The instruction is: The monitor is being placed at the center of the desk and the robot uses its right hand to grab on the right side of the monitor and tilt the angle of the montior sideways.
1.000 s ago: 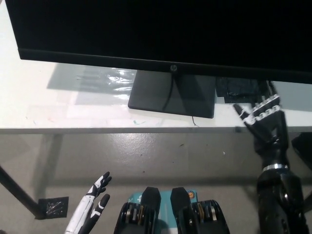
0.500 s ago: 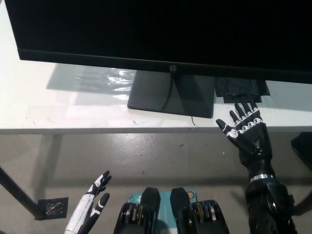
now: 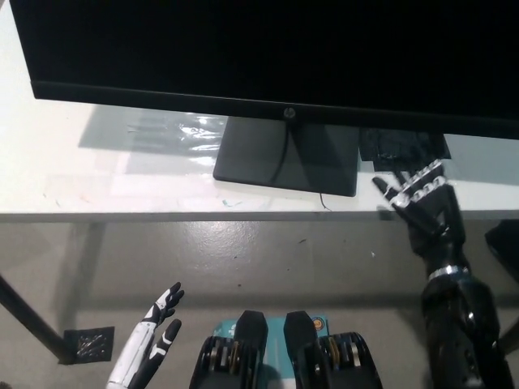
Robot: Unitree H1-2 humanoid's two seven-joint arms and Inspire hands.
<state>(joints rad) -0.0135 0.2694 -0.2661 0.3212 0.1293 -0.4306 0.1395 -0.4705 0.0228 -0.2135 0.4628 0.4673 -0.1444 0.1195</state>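
In the head view, the monitor [image 3: 268,49] fills the upper part of the picture, its dark screen running from the left edge to the right edge. Its lower bezel slants slightly down toward the right and carries a small logo near the middle. The monitor stands on a dark rectangular base [image 3: 285,156] that rests on the white bench [image 3: 65,174], roughly at the middle of the bench's visible width. A thin dark cable [image 3: 280,158] runs over the base and ends just past the base's front edge. To the right of the base, under the bezel, a dark patch [image 3: 401,146] lies on the bench surface; what it is cannot be made out. A glossy reflection shows on the bench to the left of the base.

The black right robot hand [image 3: 418,198] is raised at the bench's front edge, below the monitor's right part and just right of the base. Its fingers are spread apart and it holds nothing; it does not touch the monitor. The black forearm runs down from it to the lower right corner.

The white left robot hand [image 3: 154,336] rests low at the lower left, over the grey floor [image 3: 268,263], fingers apart and empty. A dark bench leg [image 3: 28,320] crosses the floor diagonally at the far left.
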